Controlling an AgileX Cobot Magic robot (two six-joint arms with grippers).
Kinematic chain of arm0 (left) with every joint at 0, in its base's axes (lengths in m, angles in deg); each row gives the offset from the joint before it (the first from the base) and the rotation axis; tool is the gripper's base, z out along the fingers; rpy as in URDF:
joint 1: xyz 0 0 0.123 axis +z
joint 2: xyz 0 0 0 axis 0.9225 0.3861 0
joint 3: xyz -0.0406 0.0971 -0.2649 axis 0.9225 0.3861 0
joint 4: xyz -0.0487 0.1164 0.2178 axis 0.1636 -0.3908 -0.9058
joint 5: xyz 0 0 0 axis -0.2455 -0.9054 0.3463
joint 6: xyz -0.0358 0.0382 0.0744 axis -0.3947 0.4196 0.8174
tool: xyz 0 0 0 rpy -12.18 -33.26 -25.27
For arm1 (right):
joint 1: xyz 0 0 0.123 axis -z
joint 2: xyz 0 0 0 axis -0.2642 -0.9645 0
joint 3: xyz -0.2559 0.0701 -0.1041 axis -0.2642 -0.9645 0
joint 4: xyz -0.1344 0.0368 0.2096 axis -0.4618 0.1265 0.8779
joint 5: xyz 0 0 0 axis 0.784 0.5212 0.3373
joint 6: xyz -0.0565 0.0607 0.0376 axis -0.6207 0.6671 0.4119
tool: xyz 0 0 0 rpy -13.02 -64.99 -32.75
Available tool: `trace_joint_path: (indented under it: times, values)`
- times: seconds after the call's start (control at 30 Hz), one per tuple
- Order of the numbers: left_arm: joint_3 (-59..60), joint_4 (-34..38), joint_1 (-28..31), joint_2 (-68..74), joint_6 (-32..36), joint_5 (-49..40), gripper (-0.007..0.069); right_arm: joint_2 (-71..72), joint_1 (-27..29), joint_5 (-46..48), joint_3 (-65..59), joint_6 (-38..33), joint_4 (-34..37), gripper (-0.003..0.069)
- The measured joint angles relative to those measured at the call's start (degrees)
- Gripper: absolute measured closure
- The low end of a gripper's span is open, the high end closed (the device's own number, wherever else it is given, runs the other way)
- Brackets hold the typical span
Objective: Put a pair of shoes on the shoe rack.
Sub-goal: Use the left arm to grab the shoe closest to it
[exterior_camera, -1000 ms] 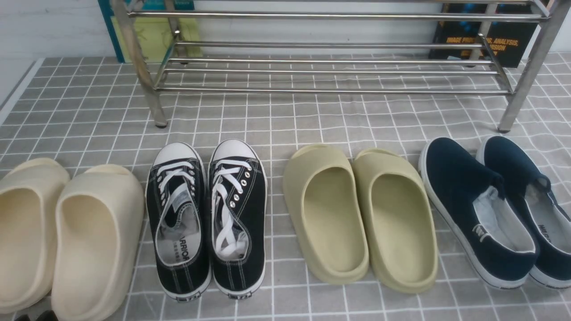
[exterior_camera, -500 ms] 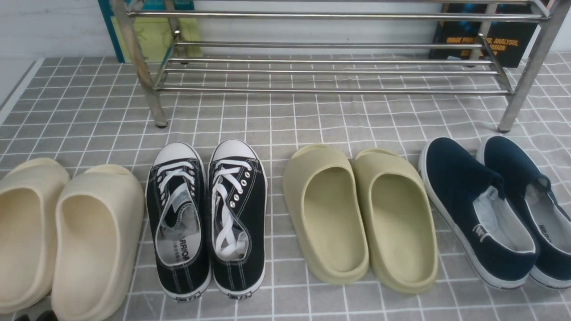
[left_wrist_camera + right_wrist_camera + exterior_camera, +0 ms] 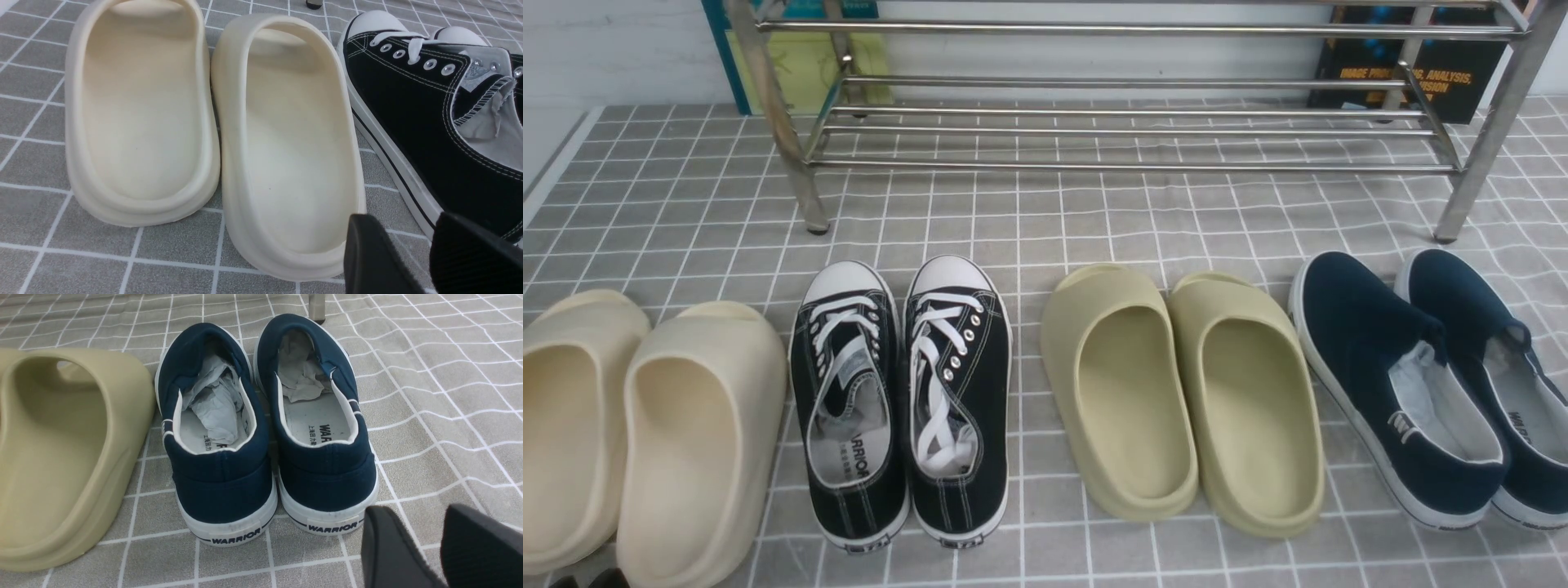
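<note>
In the front view, the black canvas sneakers (image 3: 900, 408) stand side by side on the gray cloth (image 3: 1094, 212) with its white grid, between the cream slides (image 3: 645, 433) and the olive slides (image 3: 1188, 400). Their white toe caps point toward the silver shoe rack (image 3: 1135, 167), which stands beyond the row of footwear. The insole of the sneaker on the left side carries dark print, of which "ARRIOR" reads clearly, with smaller characters beside it too fine to make out. Small marks on the heel strips are also too small to read. The navy slip-ons (image 3: 1429, 392) lie past the olive slides; one insole shows part of a word beginning "WA". Behind the rack, a dark book (image 3: 1445, 90) shows orange lettering, partly covered by a rack leg: "IMAGE PRO", then "NG, ANALYSIS," and "VISION" below. A yellow and teal book (image 3: 805, 69) leans at the other end, with no title I can read.

In the left wrist view, the left tool (image 3: 402, 241) has its two dark fingers spread, with nothing between them, near one cream slide and a black sneaker.

In the right wrist view, the right tool (image 3: 419, 531) also stands spread and holds nothing, near the navy slip-ons. Both heels read "WARRIOR" in dark capitals on the white rubber. The insoles show "WAR" cut off, beside small Chinese characters, and crumpled paper fills the toes.
</note>
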Motion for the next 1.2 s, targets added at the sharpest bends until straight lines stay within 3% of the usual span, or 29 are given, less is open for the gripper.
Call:
trace_joint_path:
  times: [0.17, 0.3, 0.4, 0.43, 0.47, 0.53, 0.63, 0.73, 1.0, 1.1, 1.2]
  values:
    - [0.0, 1.4, 0.0, 0.0, 0.0, 0.5, 0.0386, 0.0, 0.0, 0.0, 0.0, 0.0, 0.0, 0.0420]
    - [0.0, 9.1, 0.0, 0.0, 0.0, 3.9, 0.0386, 0.0, 0.0, 0.0, 0.0, 0.0, 0.0, 0.0420]
    - [0.0, 22.0, 0.0, 0.0, -2.0, 8.3, 0.0386, 0.0, 0.0, 0.0, 0.0, 0.0, 0.0, 0.0420]
    - [0.0, 23.1, 0.0, 0.0, -2.0, 8.5, 0.0386, 0.0, 0.0, 0.0, 0.0, 0.0, 0.0, 0.0420]
    - [0.0, 33.3, 0.0, 0.0, -4.7, 10.8, 0.0386, 0.0, 0.0, 0.0, 0.0, 0.0, 0.0, 0.0420]
    - [0.0, 44.6, 0.0, 0.0, -6.8, 12.7, 0.0386, 0.0, 0.0, 0.0, 0.0, 0.0, 0.0, 0.0420]
    - [0.0, 57.2, 0.0, 0.0, -7.3, 15.0, 0.0386, 0.0, 0.0, 0.0, 0.0, 0.0, 0.0, 0.0420]
    - [0.0, 64.4, 0.0, 0.0, -5.8, 18.0, 0.0386, 0.0, 0.0, 0.0, 0.0, 0.0, 0.0, 0.0420]
    - [0.0, 69.2, 0.0, 0.0, -3.2, 20.7, 0.0386, 0.0, 0.0, 0.0, 0.0, 0.0, 0.0, 0.0420]
    - [-0.7, 69.0, 0.0, 0.0, -0.3, 17.3, 0.0386, 0.0, 0.0, 0.0, 0.0, 0.0, 0.0, 0.0420]
    - [-8.8, 63.2, 0.0, 0.0, 9.0, 8.6, 0.0400, 0.0, 0.0, 0.0, 0.0, 0.0, 0.0, 0.0420]
